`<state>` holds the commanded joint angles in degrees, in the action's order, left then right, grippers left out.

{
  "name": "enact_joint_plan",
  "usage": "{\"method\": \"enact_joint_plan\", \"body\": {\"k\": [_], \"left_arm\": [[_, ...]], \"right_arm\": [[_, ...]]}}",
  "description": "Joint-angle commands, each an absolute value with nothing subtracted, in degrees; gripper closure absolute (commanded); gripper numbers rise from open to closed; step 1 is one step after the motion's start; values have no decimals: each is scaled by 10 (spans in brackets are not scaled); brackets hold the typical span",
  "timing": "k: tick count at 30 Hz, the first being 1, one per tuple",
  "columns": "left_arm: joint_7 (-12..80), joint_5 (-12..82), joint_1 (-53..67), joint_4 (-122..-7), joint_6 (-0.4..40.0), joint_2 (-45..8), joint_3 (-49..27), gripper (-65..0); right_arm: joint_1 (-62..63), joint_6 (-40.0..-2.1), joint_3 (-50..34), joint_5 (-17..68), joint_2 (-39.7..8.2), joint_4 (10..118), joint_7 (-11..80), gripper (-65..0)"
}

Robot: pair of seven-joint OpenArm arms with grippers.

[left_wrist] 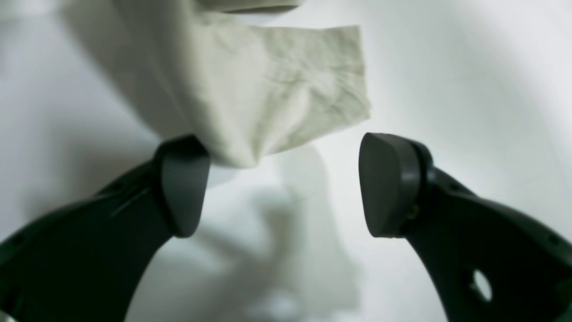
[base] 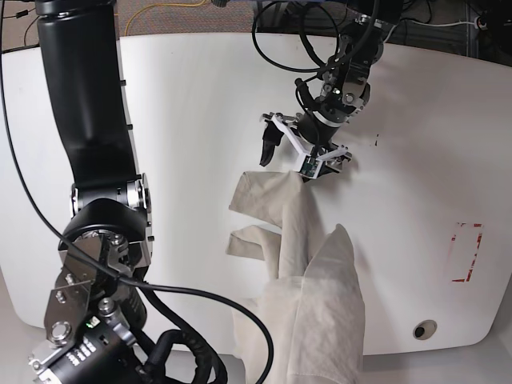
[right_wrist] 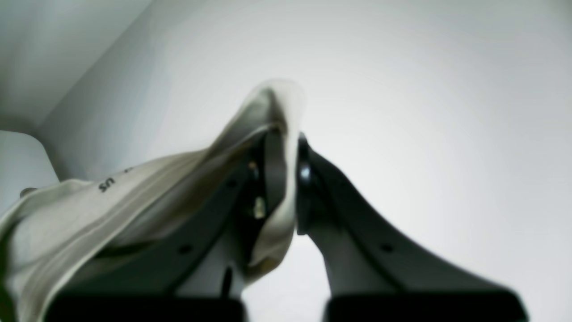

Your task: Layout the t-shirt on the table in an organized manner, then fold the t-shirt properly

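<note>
the t-shirt (base: 300,272) lies stretched across the white tabletop (base: 176,120), its long axis running from the near edge, where a wide crumpled mass spills over the rim, up and away to a narrow end near the middle of the tabletop. a flap of cloth juts out to one side partway along, pointing toward the big black arm in the base view.

the right pincer (right_wrist: 286,179) is pressed together on a fold of the t-shirt (right_wrist: 134,197); the cloth rises in a peak over its tips and drapes down past one finger, with small dark printed letters showing on an inner strip.

the left pincer (left_wrist: 283,183) stands apart, its two dark pads wide of each other with nothing between them. a wrinkled corner of the t-shirt (left_wrist: 268,94) hangs just beyond it, brushing close to one pad (left_wrist: 183,188), above the tabletop (left_wrist: 469,67). in the base view this pincer (base: 300,156) sits right at the narrow far end of the garment.

a red-outlined rectangle (base: 466,253) and a round grey grommet (base: 424,329) sit well apart from the cloth.
</note>
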<state>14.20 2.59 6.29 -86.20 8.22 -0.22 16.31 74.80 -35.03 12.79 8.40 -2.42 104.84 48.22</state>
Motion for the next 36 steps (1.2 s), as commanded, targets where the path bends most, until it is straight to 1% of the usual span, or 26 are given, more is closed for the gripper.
{"method": "enact_joint_plan", "body": {"k": [5, 11, 16, 17, 18, 19, 20, 21, 23, 25, 27, 28, 32, 34, 36], "left_arm": [[141, 26, 41, -829, 82, 17, 160, -497], [141, 26, 7, -793, 82, 21, 161, -497], [141, 26, -22, -763, 82, 39, 161, -482], [141, 26, -28, -756, 82, 40, 161, -460], [141, 26, -33, -745, 82, 42, 161, -418], [141, 26, -36, -740, 82, 43, 161, -393], [141, 26, -44, -731, 82, 43, 161, -336], [141, 26, -54, -720, 81, 43, 161, -265], [141, 26, -67, -701, 81, 43, 161, -167], [142, 26, -76, -688, 80, 43, 161, -85], [143, 26, -81, -681, 80, 43, 160, -22], [144, 26, -83, -681, 80, 43, 160, 0], [146, 26, -80, -699, 80, 40, 145, 0], [146, 25, -76, -721, 80, 37, 122, 0], [153, 25, -58, -747, 81, 22, 92, 0]], "right_arm": [[748, -350, 127, 85, -34, 1048, 483, 0], [748, -350, 126, 85, -36, 1048, 483, 0], [741, -350, 124, 85, -37, 1048, 483, -2], [739, -350, 124, 85, -37, 1048, 483, -2], [737, -350, 124, 85, -39, 1049, 483, -2], [737, -350, 124, 85, -42, 1049, 483, -2], [737, -350, 124, 85, -46, 1049, 483, -2], [736, -350, 124, 87, -48, 1049, 483, -2], [735, -350, 124, 87, -50, 1049, 483, -2], [730, -350, 124, 85, -51, 1049, 483, -2], [725, -350, 123, 85, -57, 1049, 483, -2], [721, -350, 123, 85, -63, 1049, 483, -2], [704, -350, 116, 85, -80, 1049, 483, -2], [692, -350, 106, 85, -90, 1050, 483, -2], [679, -350, 95, 85, -101, 1049, 483, -2]]}}
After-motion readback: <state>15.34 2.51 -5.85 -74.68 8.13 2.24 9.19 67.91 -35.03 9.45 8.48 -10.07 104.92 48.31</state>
